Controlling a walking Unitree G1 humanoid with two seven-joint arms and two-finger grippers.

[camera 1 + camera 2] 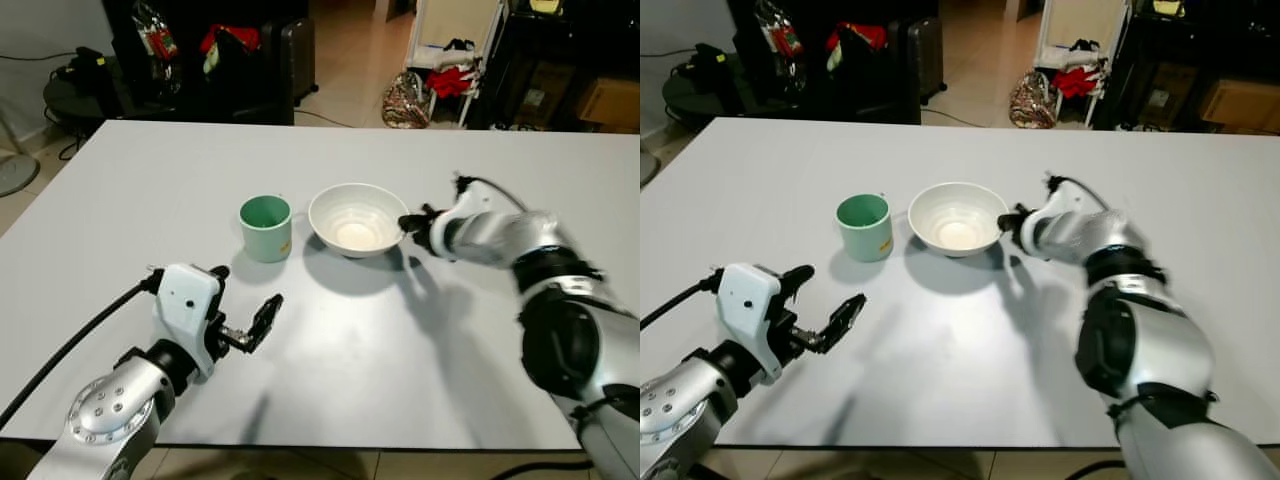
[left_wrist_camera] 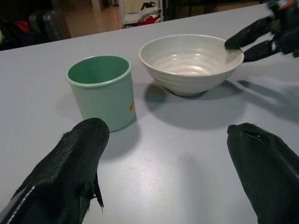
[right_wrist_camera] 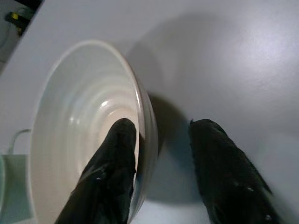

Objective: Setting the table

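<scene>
Left end effector (image 1: pixel 248 318) open, right end effector (image 3: pixel 161 154) straddling bowl (image 1: pixel 357 219) rim

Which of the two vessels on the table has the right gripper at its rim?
The white bowl: the right gripper straddles its rim. The green cup stands untouched beside it.

Bright, even overhead light falls on the matte white table (image 1: pixel 400 380), with a soft glare patch near its middle. The round white ceramic bowl (image 1: pixel 357 219) casts a near-side shadow (soft-edged). The far room sits dim; focus is sharp.
</scene>
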